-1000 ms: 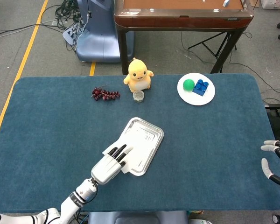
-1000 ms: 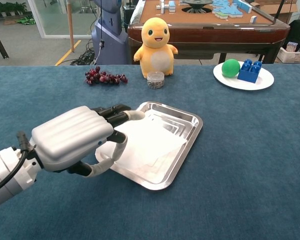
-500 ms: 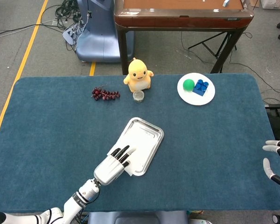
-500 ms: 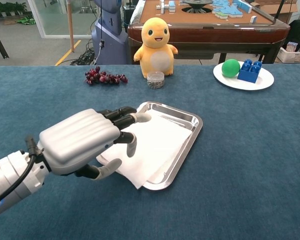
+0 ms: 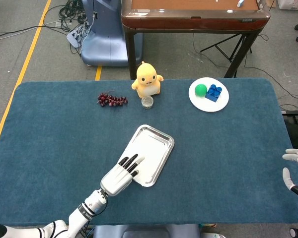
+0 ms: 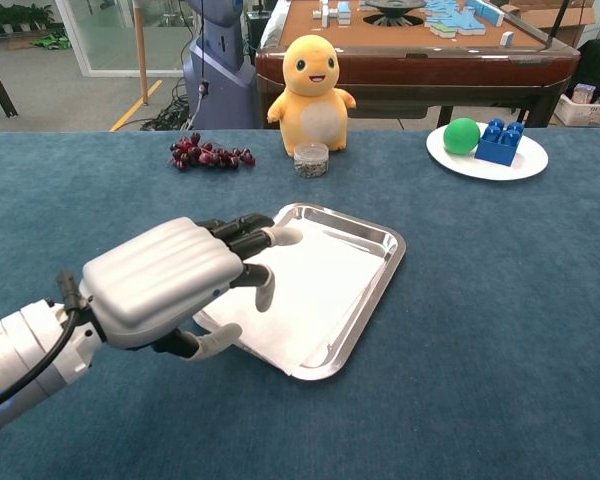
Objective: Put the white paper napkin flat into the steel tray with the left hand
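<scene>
The white paper napkin [image 5: 150,156] [image 6: 315,290] lies spread inside the steel tray [image 5: 162,134] [image 6: 378,236] at the table's middle. My left hand [image 5: 120,177] [image 6: 165,280] hovers over the tray's near-left corner. Its fingers [image 6: 242,232] reach out over the napkin's left edge and hover above it, while the thumb sits low by the tray's near rim. Nothing is gripped that I can see. My right hand [image 5: 294,168] shows only in the head view, at the far right off the table's edge, fingers apart and holding nothing.
Along the back stand a yellow plush toy [image 5: 147,79] [image 6: 312,90], a bunch of dark grapes [image 5: 111,99] [image 6: 208,154] and a small jar [image 5: 147,102] [image 6: 311,159]. A white plate [image 5: 211,105] [image 6: 480,167] with a green ball and blue block sits back right.
The napkin, which hung over the tray's near edge half a second ago, now lies wholly inside the tray. The left hand shifted slightly; the right hand drifted a little further right.
</scene>
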